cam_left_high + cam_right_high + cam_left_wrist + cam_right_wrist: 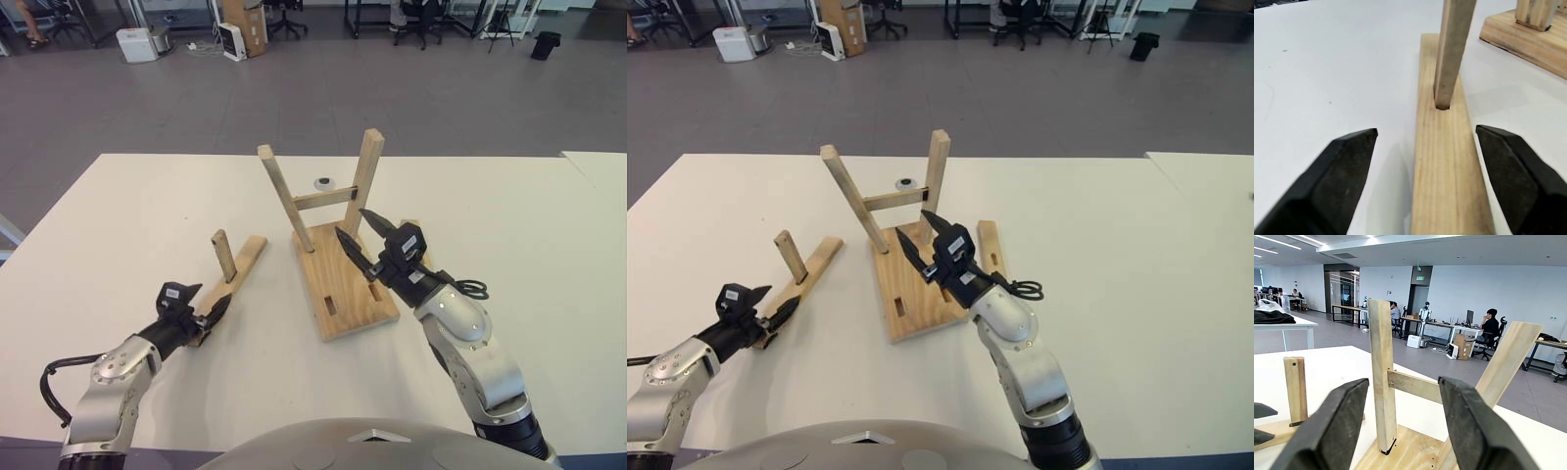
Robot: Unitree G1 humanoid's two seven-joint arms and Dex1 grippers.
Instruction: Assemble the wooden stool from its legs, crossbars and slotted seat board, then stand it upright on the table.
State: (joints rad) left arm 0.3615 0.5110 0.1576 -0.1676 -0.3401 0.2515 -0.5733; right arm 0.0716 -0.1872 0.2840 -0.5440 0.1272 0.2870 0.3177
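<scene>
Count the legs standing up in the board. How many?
2. One leg stands at the board's far left, the other leg at its far right, a crossbar joining them. None seems hidden.

Mid-frame, flat on the table (118, 225): seat board (345, 284), two legs (286, 201) standing on its far end, crossbar (323, 199) between them. Left of it, loose leg (247, 257) lying flat, short crossbar (224, 255) upright on it. Just right of the board, another leg (991, 247).

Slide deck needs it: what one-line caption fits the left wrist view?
Open left gripper straddles a flat-lying leg with a crossbar standing in its slot, seat board beyond.
</scene>
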